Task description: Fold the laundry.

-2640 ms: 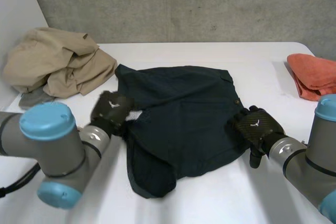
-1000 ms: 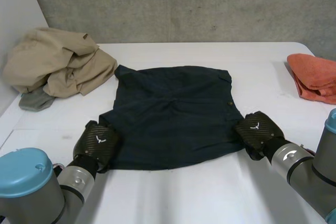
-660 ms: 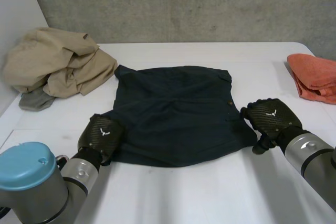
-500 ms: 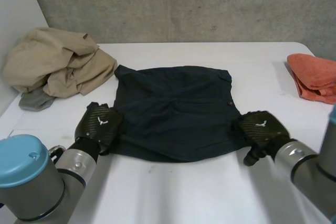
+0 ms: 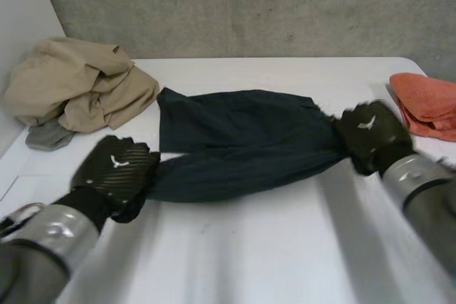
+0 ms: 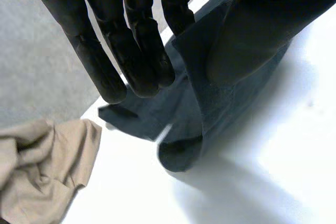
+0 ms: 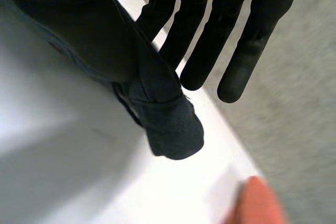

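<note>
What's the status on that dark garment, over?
Left hand, right hand each pinch a near corner of dark garment, raised. Far edge on table. Tan pile, orange cloth aside.

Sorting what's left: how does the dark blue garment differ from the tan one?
The dark blue garment is gripped at both ends by the left hand and right hand; the tan garment lies untouched. The blue one is stretched, the tan one crumpled. Both are on the table.

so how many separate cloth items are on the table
4: dark blue garment held between the left robot hand and right robot hand; tan pile far left; grey cloth under its edge; orange cloth far right. The pile may hide more.
</note>
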{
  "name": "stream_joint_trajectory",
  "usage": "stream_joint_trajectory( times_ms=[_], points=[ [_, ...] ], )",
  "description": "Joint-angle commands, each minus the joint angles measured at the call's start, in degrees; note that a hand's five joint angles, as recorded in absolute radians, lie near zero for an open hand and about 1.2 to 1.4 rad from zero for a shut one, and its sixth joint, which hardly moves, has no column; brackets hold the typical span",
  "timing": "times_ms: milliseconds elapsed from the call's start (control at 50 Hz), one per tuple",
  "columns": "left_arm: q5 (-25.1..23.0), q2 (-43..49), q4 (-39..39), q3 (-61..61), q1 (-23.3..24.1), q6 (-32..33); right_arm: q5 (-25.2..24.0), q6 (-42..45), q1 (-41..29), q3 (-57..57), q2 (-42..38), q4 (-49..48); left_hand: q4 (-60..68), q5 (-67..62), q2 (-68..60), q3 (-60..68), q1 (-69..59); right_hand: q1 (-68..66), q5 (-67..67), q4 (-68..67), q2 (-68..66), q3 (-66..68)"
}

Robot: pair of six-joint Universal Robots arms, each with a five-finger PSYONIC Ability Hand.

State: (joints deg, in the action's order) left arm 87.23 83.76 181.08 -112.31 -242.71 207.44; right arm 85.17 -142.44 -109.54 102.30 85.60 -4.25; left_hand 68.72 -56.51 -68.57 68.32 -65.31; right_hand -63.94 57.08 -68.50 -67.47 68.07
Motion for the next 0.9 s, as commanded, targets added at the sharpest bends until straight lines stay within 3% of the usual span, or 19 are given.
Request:
stream_joint_trajectory(
  times_ms=[20,140,260,280,360,420,460,520,600,660,720,900],
  points=[
    [-4.7,-11.3,-15.7,9.4,-0.2,-0.2,-0.2,6.5,0.1,-11.6,10.7,20.8,11.3,-13.5,-11.4,11.7,-14.7,-16.1,12.9,-11.5,-12.5,11.9],
    [-6.1,-3.6,-14.9,11.1,-0.6,-0.1,-0.5,6.9,-0.1,-19.1,5.8,27.0,11.3,-13.5,-11.4,11.7,-14.7,-16.1,12.9,-11.5,-12.5,11.9],
    [-5.5,14.5,-8.0,17.3,-0.7,0.3,0.8,6.7,-0.2,-27.8,-11.0,27.4,11.3,-13.5,-11.4,11.7,-14.7,-16.1,12.9,-11.5,-12.5,11.9],
    [-4.1,21.2,-4.7,22.8,-0.7,0.4,1.0,6.6,-0.4,-29.4,-12.8,27.4,11.3,-13.5,-11.4,11.7,-14.7,-16.1,12.9,-11.5,-12.5,11.9],
    [0.7,30.6,1.7,36.8,-0.7,0.4,2.7,5.7,-0.7,-41.0,-21.4,26.2,11.3,-13.5,-11.4,11.7,-14.7,-16.1,12.9,-11.5,-12.5,11.9],
    [3.7,35.2,8.8,51.3,-0.8,0.1,5.9,3.4,-0.8,-54.1,-26.3,21.5,11.3,-13.5,-11.4,11.7,-14.7,-16.1,12.9,-11.5,-12.5,11.9],
    [3.8,36.1,13.4,57.6,-0.9,-0.5,7.3,0.4,-1.0,-63.2,-28.1,13.5,11.3,-13.5,-11.4,11.7,-14.7,-16.1,12.9,-11.5,-12.5,11.9],
    [4.0,36.3,25.9,64.8,-1.5,-2.0,7.4,-3.8,-1.0,-68.6,-28.6,0.8,11.3,-13.5,-11.4,11.7,-14.7,-16.1,12.9,-11.5,-12.5,11.9],
    [4.6,35.5,40.3,64.3,-1.7,-7.7,6.7,-7.8,-1.1,-66.6,-27.6,-15.2,11.3,-13.5,-11.4,11.7,-14.7,-16.1,12.9,-11.5,-12.5,11.9],
    [5.0,35.0,40.6,63.1,-1.7,-8.9,6.2,-8.7,-1.0,-63.5,-26.8,-22.9,11.3,-13.5,-11.4,11.7,-14.7,-16.1,12.9,-11.5,-12.5,11.9],
    [5.1,34.5,37.4,60.6,-1.6,-9.1,5.5,-8.7,-1.0,-62.0,-26.8,-23.4,11.3,-13.5,-11.4,11.7,-14.7,-16.1,12.9,-11.5,-12.5,11.9],
    [5.1,33.1,33.1,46.7,-1.5,-8.8,3.7,-8.6,-1.4,-55.6,-30.1,-10.3,11.3,-13.5,-11.4,11.7,-14.7,-16.1,12.9,-11.5,-12.5,11.9]
  ],
)
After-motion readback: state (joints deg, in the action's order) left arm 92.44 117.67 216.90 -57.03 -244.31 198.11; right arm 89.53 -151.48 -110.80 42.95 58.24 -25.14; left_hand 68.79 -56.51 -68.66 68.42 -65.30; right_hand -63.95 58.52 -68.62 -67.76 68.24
